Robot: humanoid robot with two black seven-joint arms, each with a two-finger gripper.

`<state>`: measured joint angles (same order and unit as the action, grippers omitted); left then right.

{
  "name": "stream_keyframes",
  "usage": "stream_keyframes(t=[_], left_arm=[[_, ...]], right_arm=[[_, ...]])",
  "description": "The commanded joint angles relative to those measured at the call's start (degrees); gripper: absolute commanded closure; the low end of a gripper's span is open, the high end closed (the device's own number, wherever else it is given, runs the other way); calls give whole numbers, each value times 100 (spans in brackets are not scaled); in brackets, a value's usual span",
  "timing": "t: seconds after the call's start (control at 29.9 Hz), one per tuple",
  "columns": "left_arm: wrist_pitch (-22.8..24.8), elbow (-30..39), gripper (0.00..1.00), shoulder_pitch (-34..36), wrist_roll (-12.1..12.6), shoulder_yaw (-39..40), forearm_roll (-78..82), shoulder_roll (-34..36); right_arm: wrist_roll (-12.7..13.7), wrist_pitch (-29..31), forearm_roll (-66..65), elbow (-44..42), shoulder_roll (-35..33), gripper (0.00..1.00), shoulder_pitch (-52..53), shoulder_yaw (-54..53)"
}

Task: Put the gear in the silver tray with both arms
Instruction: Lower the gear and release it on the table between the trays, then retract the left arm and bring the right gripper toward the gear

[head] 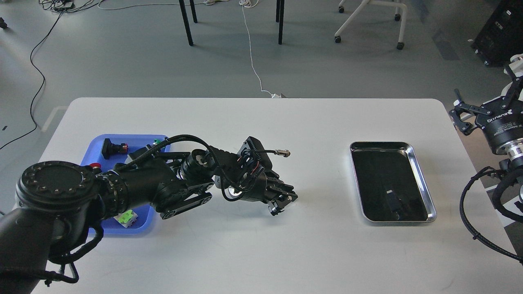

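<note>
The silver tray (422, 185) lies on the right part of the white table (245, 253). It is empty; the dark shape (393, 201) with a pale mark in its near half is a reflection. My left gripper (282, 202) hangs low over the table's middle, well left of the tray. It is dark and its fingers cannot be told apart. Nothing shows in it. My right gripper (486, 100) is off the table's right edge, raised, with its fingers spread open and empty.
A blue plastic tray (141, 228) sits at the left under my left arm. It holds a black part (112, 148), a green-and-white part (124, 216) and a red-tipped piece (94, 165). Chair and table legs stand on the floor beyond.
</note>
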<state>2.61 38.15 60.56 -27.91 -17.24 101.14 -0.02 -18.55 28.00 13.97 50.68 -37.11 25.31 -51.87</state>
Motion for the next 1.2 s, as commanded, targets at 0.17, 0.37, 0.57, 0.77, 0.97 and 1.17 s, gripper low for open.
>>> stream_keyframes(t=[0.17, 0.37, 0.57, 0.77, 0.97, 1.17], left_arm=[[-199, -54, 42, 43, -9, 54, -103, 2], [-472, 52, 23, 87, -9, 229, -497, 2], [-428, 157, 5, 254, -9, 1212, -2192, 2], [-34, 157, 2, 719, -9, 2092, -4564, 2], [433, 96, 2, 931, -9, 3197, -7049, 220], [1065, 96, 2, 782, -9, 3674, -8801, 1117]], right_arm=[[1, 0, 0, 4, -16, 0, 26, 2], [1, 0, -9, 12, -25, 0, 52, 19], [10, 0, -53, 4, -147, 0, 210, 55], [18, 0, -439, -14, -578, 0, 974, 318], [45, 0, -826, -93, -675, 0, 2132, 1387], [27, 0, -993, -251, -552, 0, 3732, 3347]])
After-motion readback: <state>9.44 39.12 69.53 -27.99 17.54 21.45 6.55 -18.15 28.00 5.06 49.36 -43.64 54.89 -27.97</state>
